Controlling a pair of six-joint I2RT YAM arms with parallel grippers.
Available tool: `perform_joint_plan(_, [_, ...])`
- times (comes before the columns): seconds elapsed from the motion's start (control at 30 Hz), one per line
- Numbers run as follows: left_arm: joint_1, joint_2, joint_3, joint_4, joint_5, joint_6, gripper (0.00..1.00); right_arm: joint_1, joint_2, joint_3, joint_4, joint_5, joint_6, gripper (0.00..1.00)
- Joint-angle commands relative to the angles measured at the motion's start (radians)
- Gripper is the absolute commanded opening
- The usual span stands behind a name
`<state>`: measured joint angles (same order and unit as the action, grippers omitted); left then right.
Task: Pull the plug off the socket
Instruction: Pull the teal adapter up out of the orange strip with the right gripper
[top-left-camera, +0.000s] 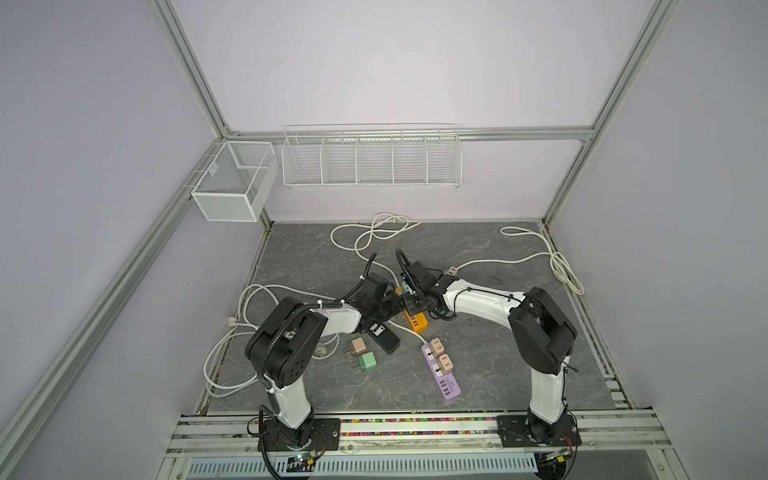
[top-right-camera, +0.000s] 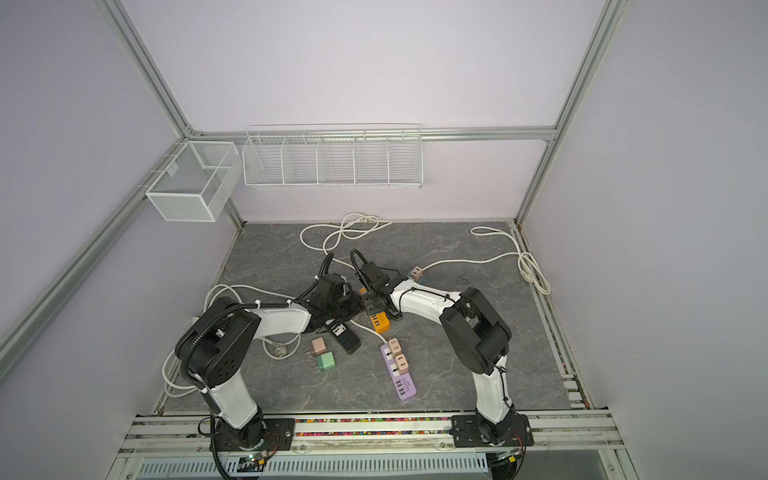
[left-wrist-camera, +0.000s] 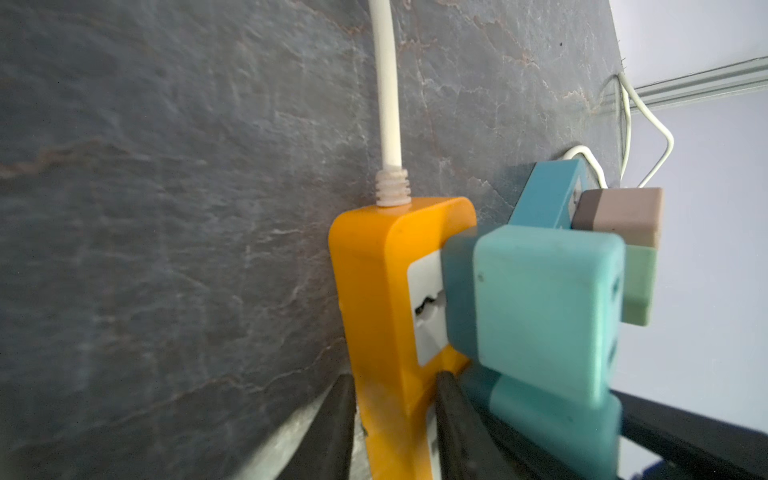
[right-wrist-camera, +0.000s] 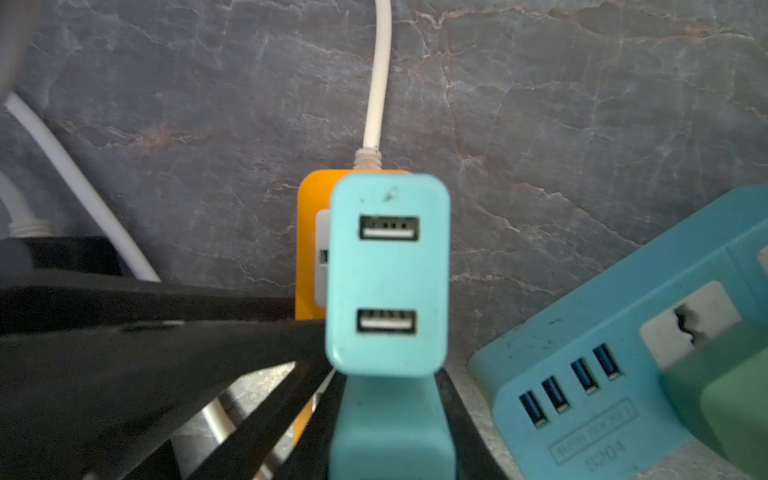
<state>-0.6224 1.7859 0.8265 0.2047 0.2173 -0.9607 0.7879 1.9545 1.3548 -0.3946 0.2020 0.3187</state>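
**Step in hand: drawing the teal plug out of the orange power strip.**

1. Anchor. At 9 o'clock of the work point, the left gripper (left-wrist-camera: 395, 386) is clamped across the orange power strip (left-wrist-camera: 374, 266), one jaw on each long side. We judge that this pins the strip to the table (left-wrist-camera: 166, 208). The strip lies near the table's centre in both top views, and its white cord (left-wrist-camera: 388, 104) leaves toward 11 o'clock.

2. Task item. The teal plug (right-wrist-camera: 390, 428) stands in the socket farther from the cord. It appears seated; we cannot see its prongs. A teal adapter (right-wrist-camera: 386, 274) with two USB ports sits in the next socket, just beside it on the cord side.

3. Puller. From 3 o'clock, the right gripper (right-wrist-camera: 388, 399) is closed on the teal plug, with a jaw on each flank.

4. Method. We recommend pulling straight off the socket face, along the line of the prongs.
   - Do not rock toward the adapter, because the gap between the two is slight.
   - Hold the left clamp firm. If the strip rises with the plug, we judge that the anchor is slipping.

5. Clearance. The blue power strip (right-wrist-camera: 582, 374) lies at 1 o'clock, near the right wrist, so plan the retreat clear of it.
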Motion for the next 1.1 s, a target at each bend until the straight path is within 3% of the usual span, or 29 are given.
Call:
perform_joint_plan(0.0, [0.001,0.034,-0.029,-0.139,-0.054,-0.002,0.33,-0.009,-0.053,0.025,-0.027,0.015,0.000,0.29])
perform_joint_plan(0.2, [0.001,0.034,-0.026,-0.147,-0.057,-0.002,0.32,0.030,-0.039,0.038,-0.010,-0.001,0.013,0.29])
perform_joint_plan(0.37, [0.001,0.027,-0.029,-0.153,-0.062,0.002,0.32,-0.005,-0.051,0.023,0.001,-0.029,0.026,0.29])
perform_joint_plan(0.57, [-0.002,0.033,-0.034,-0.140,-0.061,-0.004,0.32,-0.015,-0.066,0.023,-0.012,-0.010,0.017,0.29])
perform_joint_plan(0.77, [-0.002,0.031,-0.036,-0.147,-0.075,-0.007,0.32,0.039,-0.056,0.060,-0.037,0.041,0.010,0.28])
perform_joint_plan(1.07, [-0.002,0.030,-0.044,-0.136,-0.064,-0.012,0.31,-0.015,-0.093,0.024,-0.032,0.017,0.014,0.28])
